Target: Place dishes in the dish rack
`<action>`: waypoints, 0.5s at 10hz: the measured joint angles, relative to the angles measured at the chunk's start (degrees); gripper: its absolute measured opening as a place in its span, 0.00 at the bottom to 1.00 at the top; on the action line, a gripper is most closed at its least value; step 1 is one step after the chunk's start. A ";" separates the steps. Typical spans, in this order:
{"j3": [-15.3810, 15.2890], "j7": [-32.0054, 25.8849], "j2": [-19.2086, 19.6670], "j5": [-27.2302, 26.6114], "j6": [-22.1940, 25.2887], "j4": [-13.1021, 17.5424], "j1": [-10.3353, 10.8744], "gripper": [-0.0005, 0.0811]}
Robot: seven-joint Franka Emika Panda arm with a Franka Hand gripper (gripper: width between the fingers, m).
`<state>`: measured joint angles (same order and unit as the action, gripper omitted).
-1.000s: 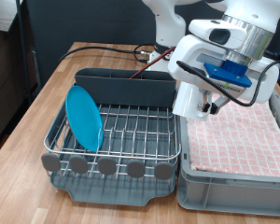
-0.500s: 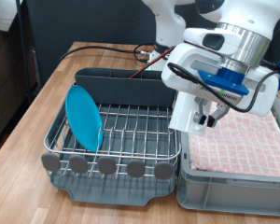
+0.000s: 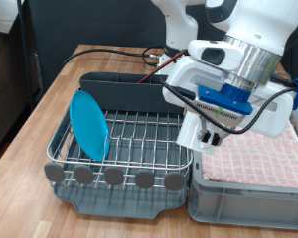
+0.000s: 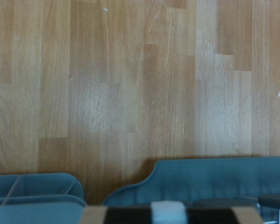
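light-blue plate [image 3: 89, 125] upright in dish rack [image 3: 139, 139]

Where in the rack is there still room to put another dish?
The rack has its wire grid bare from the upright blue plate, at the exterior view's left, across to its right end. That right end is crowded from above by the gripper. The pink cloth in the bin beside it also looks bare.
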<state>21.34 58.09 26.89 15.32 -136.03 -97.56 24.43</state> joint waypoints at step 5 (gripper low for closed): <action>-1.42 -2.28 2.08 -5.28 -2.96 0.05 -3.93 0.09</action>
<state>19.93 55.81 28.97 10.04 -138.99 -97.51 20.50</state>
